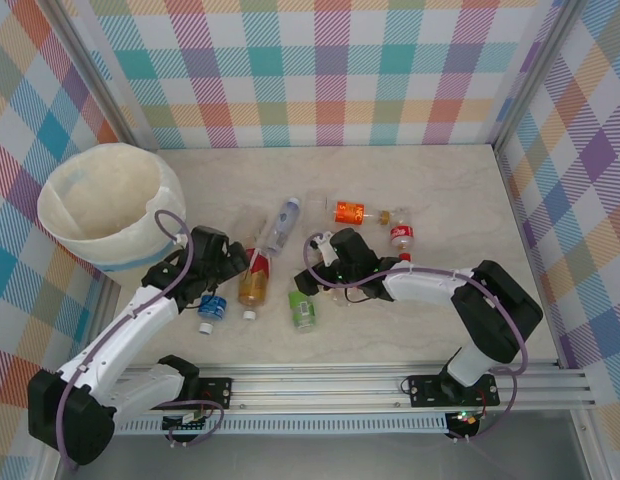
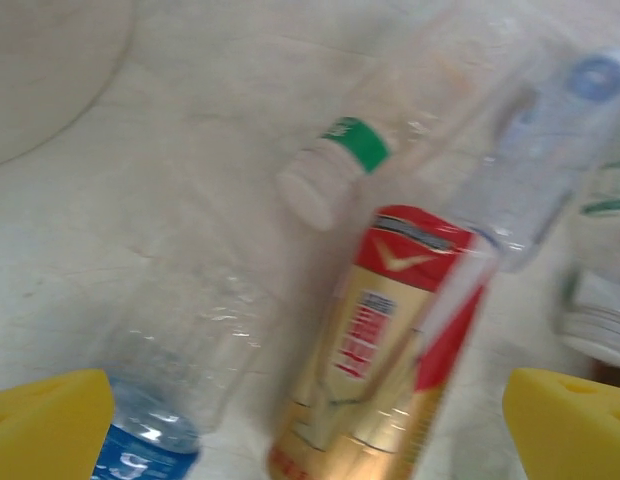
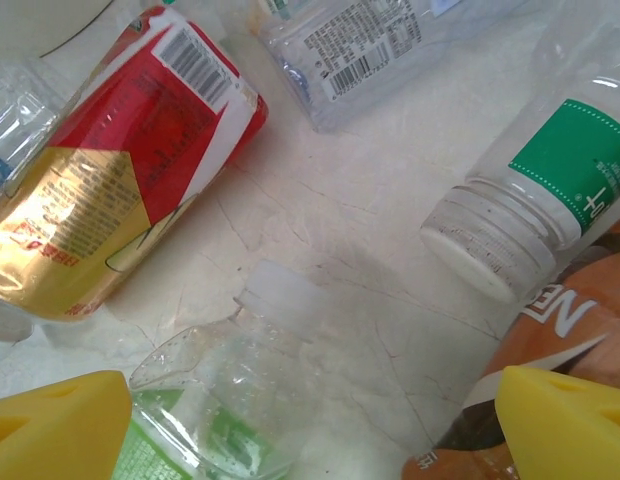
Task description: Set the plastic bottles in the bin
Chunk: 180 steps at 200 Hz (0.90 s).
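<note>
Top external: left end effector (image 1: 235, 262) sits low over the counter (image 1: 440, 180), jaws wide, gripping nothing. Right end effector (image 1: 315, 278) is just to its right, also spread wide, nothing held. Red-gold bottle (image 1: 253, 282) lies flat between the two, long axis near-to-far. Blue-label bottle (image 1: 212, 308) is just near-left of the left end effector. Green-label bottle (image 1: 303, 310) lies on the near side of the right one. Blue-cap bottle (image 1: 280, 225) lies beyond both, axis near-to-far, leaning right. Orange bottle (image 1: 348, 212) is beyond the right end effector, lying crosswise; red-label bottle (image 1: 401, 235) is off to that end effector's far right.

Left wrist, blurry: the red-gold bottle lies between the yellow fingers (image 2: 50, 425), axis running away and leaning right, clear of both. Green-band bottle (image 2: 340, 160) is ahead, white cap turned back toward the left finger.

Right wrist: the green-label bottle is crushed and lies between the fingers, white cap pointing straight away.

Counter is pale, marble-look; plaid walls (image 1: 320, 70) on three sides, metal rail (image 1: 320, 385) along the near edge.

Bin (image 1: 90, 235) stands upright far-left of the left end effector, well apart from the right one, bare pale lining showing inside. Every bottle seen lies on the counter outside it.
</note>
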Each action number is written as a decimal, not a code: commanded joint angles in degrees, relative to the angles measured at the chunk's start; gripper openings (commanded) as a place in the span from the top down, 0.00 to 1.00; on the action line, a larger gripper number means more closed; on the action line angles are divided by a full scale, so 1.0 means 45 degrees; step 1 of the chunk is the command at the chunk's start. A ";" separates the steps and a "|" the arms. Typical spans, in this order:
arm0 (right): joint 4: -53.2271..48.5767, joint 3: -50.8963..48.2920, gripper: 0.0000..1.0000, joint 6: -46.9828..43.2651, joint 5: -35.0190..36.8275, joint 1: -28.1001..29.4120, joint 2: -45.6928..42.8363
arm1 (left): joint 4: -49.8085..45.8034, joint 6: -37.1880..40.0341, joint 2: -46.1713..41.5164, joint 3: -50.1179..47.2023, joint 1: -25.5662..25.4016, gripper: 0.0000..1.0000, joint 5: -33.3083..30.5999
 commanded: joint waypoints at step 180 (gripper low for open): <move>0.1837 -0.0565 0.03 0.0309 0.2561 0.0046 -0.1982 | 0.2739 0.1135 0.1614 -0.3001 0.0260 0.29 0.2479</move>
